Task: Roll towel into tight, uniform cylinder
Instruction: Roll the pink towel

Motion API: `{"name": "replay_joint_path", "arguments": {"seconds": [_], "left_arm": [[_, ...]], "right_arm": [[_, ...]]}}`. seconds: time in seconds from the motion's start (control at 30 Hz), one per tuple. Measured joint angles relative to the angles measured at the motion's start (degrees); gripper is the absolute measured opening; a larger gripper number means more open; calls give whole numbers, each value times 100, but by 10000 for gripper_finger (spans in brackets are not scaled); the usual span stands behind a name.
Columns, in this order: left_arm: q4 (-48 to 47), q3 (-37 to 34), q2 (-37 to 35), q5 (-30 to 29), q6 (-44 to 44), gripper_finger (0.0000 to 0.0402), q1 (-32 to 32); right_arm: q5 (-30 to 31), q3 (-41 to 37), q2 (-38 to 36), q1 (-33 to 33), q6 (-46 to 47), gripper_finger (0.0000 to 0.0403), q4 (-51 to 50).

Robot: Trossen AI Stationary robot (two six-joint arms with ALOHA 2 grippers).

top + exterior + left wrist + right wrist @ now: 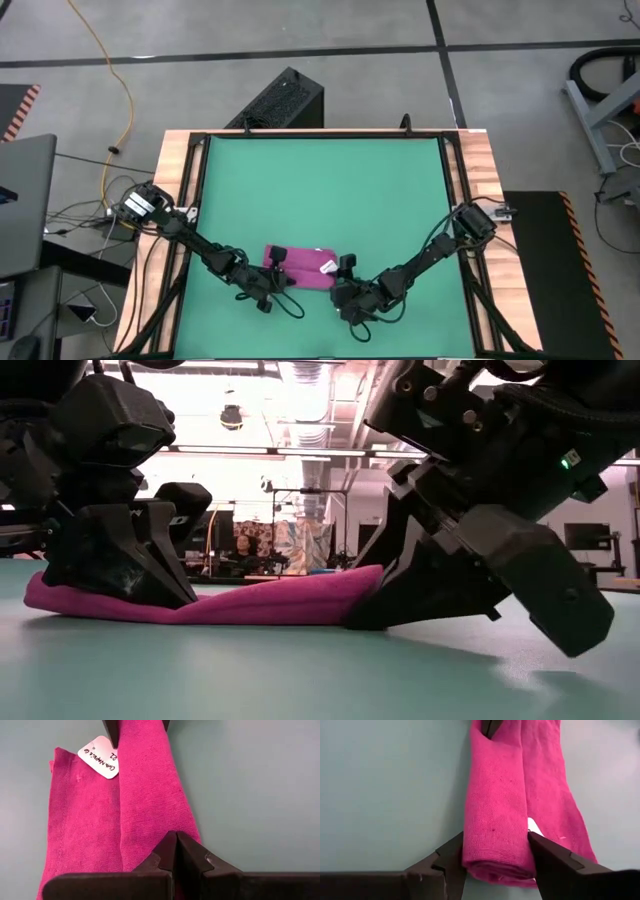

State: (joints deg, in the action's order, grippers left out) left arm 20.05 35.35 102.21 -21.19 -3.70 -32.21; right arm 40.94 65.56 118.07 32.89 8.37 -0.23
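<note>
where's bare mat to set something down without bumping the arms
The far half of the green mat, up to its far rim, is bare. Crowded: the near edge, where the left gripper and right gripper are at the ends of the towel.

The towel (300, 267) is a magenta-pink cloth, folded into a long, partly rolled strip lying flat on the green mat. Its white tag (99, 756) faces up. One rolled end sits between the right gripper's (495, 852) 2 fingers; the other end lies under the left gripper's (176, 851) closed fingertips.
</note>
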Motion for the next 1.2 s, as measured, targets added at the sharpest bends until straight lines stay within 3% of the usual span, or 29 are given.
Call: {"name": "replay_joint_path", "arguments": {"seconds": [0.23,0.6,0.83,0.97,1.03,1.2], "left_arm": [[1,0,2,2,1,0,0],[-49,49,-114,32,-42,0,-3],[-168,208,-975,96,18,0,-61],[-347,164,-1468,-610,536,0,-55],[-152,53,-1489,-835,819,0,3],[293,-232,-1182,-398,885,0,236]], "right_arm": [[57,-7,19,21,100,174,-37],[-30,-14,28,-1,721,34,-87],[-243,-13,25,-9,1455,33,-107],[-646,2,17,-16,1721,33,-131],[-881,16,17,-31,1886,33,-90],[-1575,44,-133,-155,2472,33,-82]]}}
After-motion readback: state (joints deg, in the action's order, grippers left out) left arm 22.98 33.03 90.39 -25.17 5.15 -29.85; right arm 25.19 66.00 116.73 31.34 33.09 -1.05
